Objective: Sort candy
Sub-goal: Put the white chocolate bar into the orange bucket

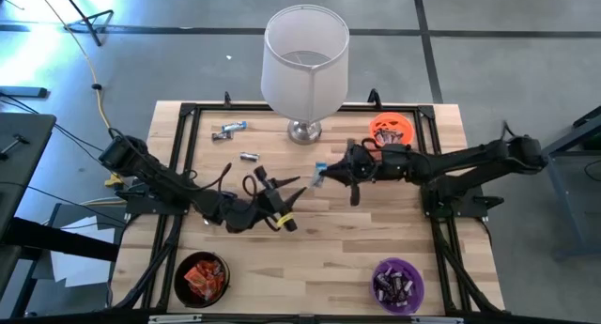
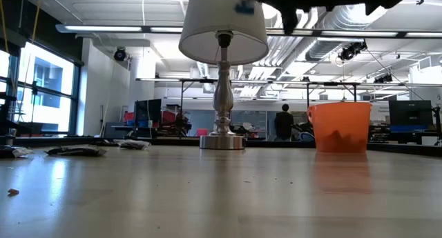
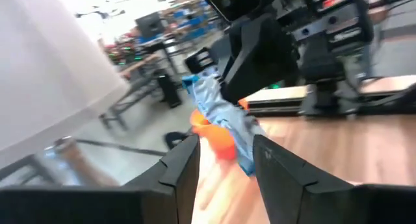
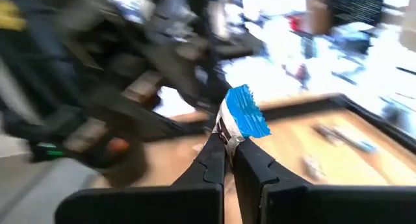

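Note:
A silvery blue-white candy (image 1: 319,172) hangs in the air over the middle of the table, in front of the lamp. My right gripper (image 1: 327,177) reaches in level from the table's right and is shut on the candy (image 4: 242,113). My left gripper (image 1: 304,184) comes level from the left and stands open. In the left wrist view the candy (image 3: 221,123) shows between and just beyond the left gripper's (image 3: 224,160) two fingertips. The low view shows the candy (image 2: 243,7) high above the table top. My right gripper pinches one end of the candy's wrapper (image 4: 224,130) between its two fingers, at their free ends. The fingers come level from the table's right. The candy is lifted clear of the table, and its blue end (image 4: 250,117) sticks out past the fingertips. My left gripper's fingers (image 3: 270,159) stand on either side of the candy's other end; whether one touches it, I cannot tell.
A white-shaded lamp (image 1: 303,61) stands at the far middle. An orange bowl (image 1: 392,129) is at the far right, a purple bowl (image 1: 398,285) near right and a black bowl (image 1: 201,277) near left, each holding candies. Loose candies (image 1: 228,129) lie at the far left.

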